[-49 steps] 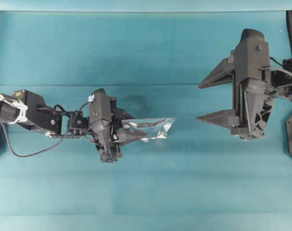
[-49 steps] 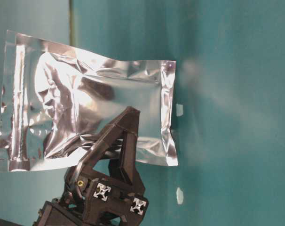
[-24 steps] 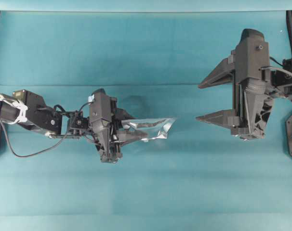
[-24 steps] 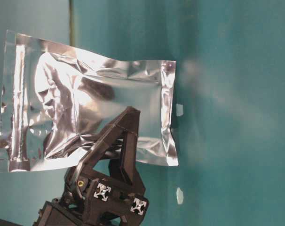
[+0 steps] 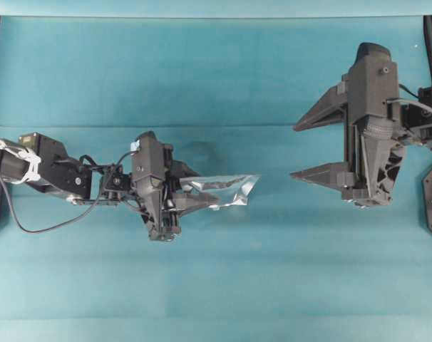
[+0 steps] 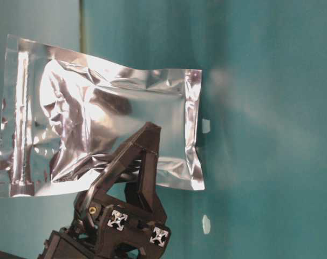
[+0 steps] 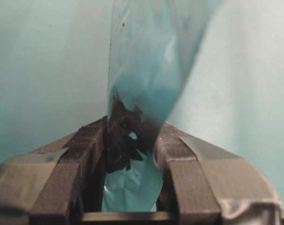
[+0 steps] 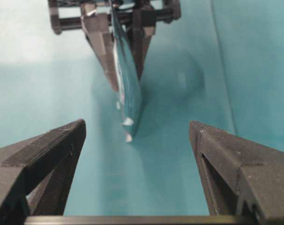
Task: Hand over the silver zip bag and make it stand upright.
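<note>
Your left claw (image 5: 191,196) is clamped on the bag (image 5: 223,191): in the left wrist view both pads (image 7: 93,145) press the foil from either side, and the sheet rises edge-on straight out from between them. It holds one end, and the free end sticks out past the tips toward the right claw (image 5: 312,146), its bottom edge down at the table (image 5: 216,285).

The step in hand looks like holding the bag still, upright on the table. The right claw is spread wide with nothing in it and sits well apart from the bag. In its wrist view the bag (image 8: 127,93) lies ahead, edge-on and left of the midline between its two fingers (image 8: 43,150). Keep both claws where they are, the left one still gripping the foil.

The foil is thin, shiny and crinkled; it mirrors the teal cloth and will likely flex or slip if pinched lightly. From table level you see it as a rectangle (image 6: 99,118) with flat sealed borders, a strip along the left end and a darker, wrinkled centre. The claw fingers are matte black, triangular and ribbed inside. The table beyond is smooth teal cloth.
</note>
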